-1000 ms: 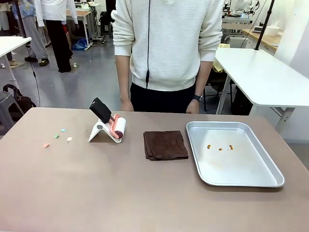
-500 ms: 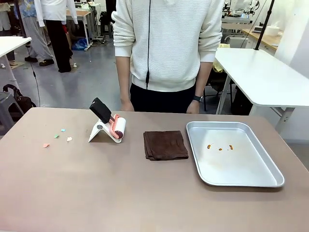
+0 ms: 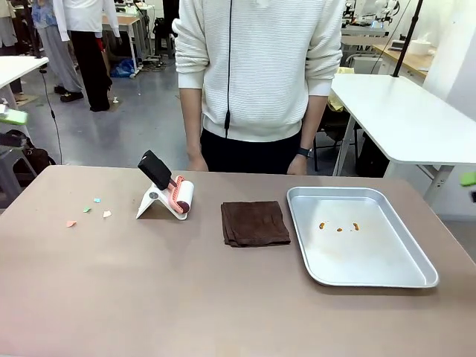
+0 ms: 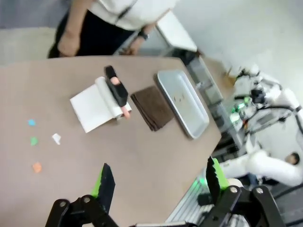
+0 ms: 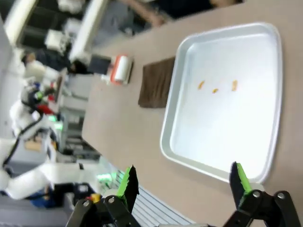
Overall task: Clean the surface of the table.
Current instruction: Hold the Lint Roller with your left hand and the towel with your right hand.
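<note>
The brownish-taupe table (image 3: 149, 297) carries several small coloured paper scraps (image 3: 88, 211) at its left. My left gripper (image 4: 158, 182) hangs open high above the table (image 4: 142, 156), with the scraps (image 4: 33, 140) below and right of its fingers. My right gripper (image 5: 183, 182) is open too, high over the near rim of the silver tray (image 5: 218, 132). At the edges of the front view, blurred green pads (image 3: 11, 115) show at the left and right.
A lint roller (image 3: 178, 195) with a black handle rests on a white stand. Beside it lie a folded brown cloth (image 3: 254, 222) and the tray (image 3: 372, 277), which holds orange crumbs (image 3: 339, 227). A person (image 3: 260, 67) stands at the far edge, hands down. A white table (image 3: 409, 119) stands at the right.
Blurred green gripper pads have come into the front view at its left and right edges. Nothing on the table has moved.
</note>
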Action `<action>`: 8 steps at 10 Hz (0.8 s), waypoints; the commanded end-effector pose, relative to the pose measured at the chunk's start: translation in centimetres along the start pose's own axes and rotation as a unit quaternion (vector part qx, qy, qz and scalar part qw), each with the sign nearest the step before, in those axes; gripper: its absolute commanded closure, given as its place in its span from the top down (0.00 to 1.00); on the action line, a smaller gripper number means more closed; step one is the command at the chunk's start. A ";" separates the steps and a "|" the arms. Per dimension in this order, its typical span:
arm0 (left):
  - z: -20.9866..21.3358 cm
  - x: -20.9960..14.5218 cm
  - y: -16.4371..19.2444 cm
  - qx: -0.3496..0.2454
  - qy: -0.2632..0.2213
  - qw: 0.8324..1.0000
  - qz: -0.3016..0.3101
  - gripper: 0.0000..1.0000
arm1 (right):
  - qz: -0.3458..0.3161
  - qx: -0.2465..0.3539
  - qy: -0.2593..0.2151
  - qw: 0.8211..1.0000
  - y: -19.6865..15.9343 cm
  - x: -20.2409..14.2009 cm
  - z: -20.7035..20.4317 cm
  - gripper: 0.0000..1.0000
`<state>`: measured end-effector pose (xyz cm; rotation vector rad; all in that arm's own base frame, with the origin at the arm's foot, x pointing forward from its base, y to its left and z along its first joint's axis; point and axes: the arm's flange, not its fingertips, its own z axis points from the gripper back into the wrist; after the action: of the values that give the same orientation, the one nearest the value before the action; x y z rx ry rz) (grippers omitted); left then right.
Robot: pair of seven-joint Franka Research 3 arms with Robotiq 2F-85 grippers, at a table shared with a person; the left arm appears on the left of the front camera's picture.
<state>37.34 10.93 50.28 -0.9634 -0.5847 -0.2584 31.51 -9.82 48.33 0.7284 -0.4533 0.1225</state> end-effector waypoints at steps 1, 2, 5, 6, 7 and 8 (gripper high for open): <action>-3.3 1.8 -2.5 0.047 0.061 0.997 -0.032 1.00 | 0.051 -0.046 0.041 0.997 5.4 1.1 -5.7 1.00; -5.6 2.9 -3.6 0.073 0.088 0.993 -0.042 1.00 | 0.064 -0.073 0.052 0.994 7.8 2.6 -8.3 1.00; -12.1 5.4 -4.8 0.089 0.165 0.982 -0.038 1.00 | 0.008 -0.103 0.060 0.993 14.7 4.6 -16.7 1.00; -14.3 5.9 -5.1 0.094 0.190 0.977 -0.029 1.00 | -0.031 -0.112 0.067 0.991 16.3 4.5 -19.2 1.00; -15.9 6.2 -5.3 0.092 0.207 0.974 -0.024 1.00 | -0.049 -0.128 0.073 0.988 17.4 4.2 -21.5 1.00; -16.9 6.3 -5.1 0.088 0.217 0.972 -0.017 1.00 | -0.063 -0.122 0.098 0.986 18.1 3.8 -23.8 1.00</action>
<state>45.43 -5.83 49.32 -0.7031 -0.2506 -0.4383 37.57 17.90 45.42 0.4990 -0.2667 0.0565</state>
